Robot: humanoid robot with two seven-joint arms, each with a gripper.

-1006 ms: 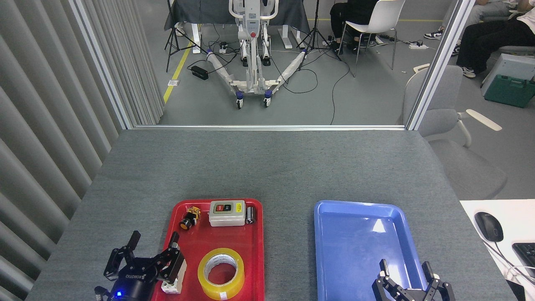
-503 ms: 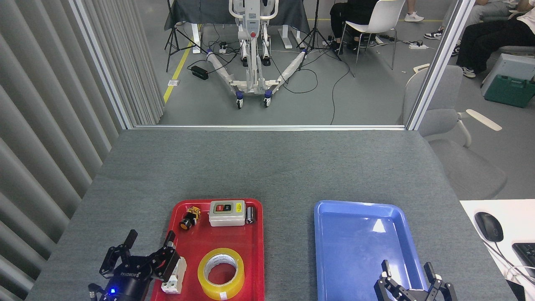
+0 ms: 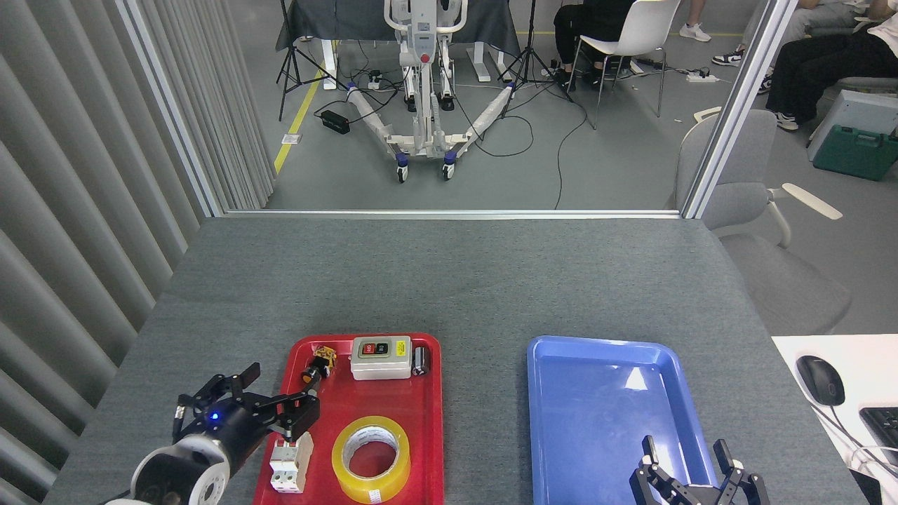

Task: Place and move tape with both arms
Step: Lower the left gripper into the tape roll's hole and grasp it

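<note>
1. Surface: grey felt-covered table (image 3: 449,280). Ribbed grey wall panels on the left, a metal-framed glass partition at the far edge.
2. Room behind the glass: grey floor, a white wheeled lift frame (image 3: 421,91) with loose cables around it, a white chair (image 3: 631,35), seated people partly in view top right. A grey office chair (image 3: 744,203) stands just off the table's right edge.
3. Side desk at bottom right holds a black mouse (image 3: 819,379) and the corner of a keyboard.
4. Red tray (image 3: 421,449) sits left of centre, blue tray (image 3: 603,421) to its right, well apart. Nothing shows in the blue tray.
5. Tape (image 3: 370,459): lying flat in the near half of the red tray, hole up, white core visible. Nothing touches it.
6. Also in the red tray: grey switch box (image 3: 381,357) at the far end, a small yellow-black button (image 3: 318,365) to its left, a small dark cylinder (image 3: 420,360) to its right, a white breaker (image 3: 286,464) at the near left edge.
7. Left claw (image 3: 270,396): over the tray's left rim, fingers spread wide, holding nothing. One fingertip is just above the breaker; contact can't be confirmed. Blue light lit on its body.
8. Right claw (image 3: 691,459): at the bottom edge over the near end of the blue tray, fingers pointing up and spread apart, empty.
</note>
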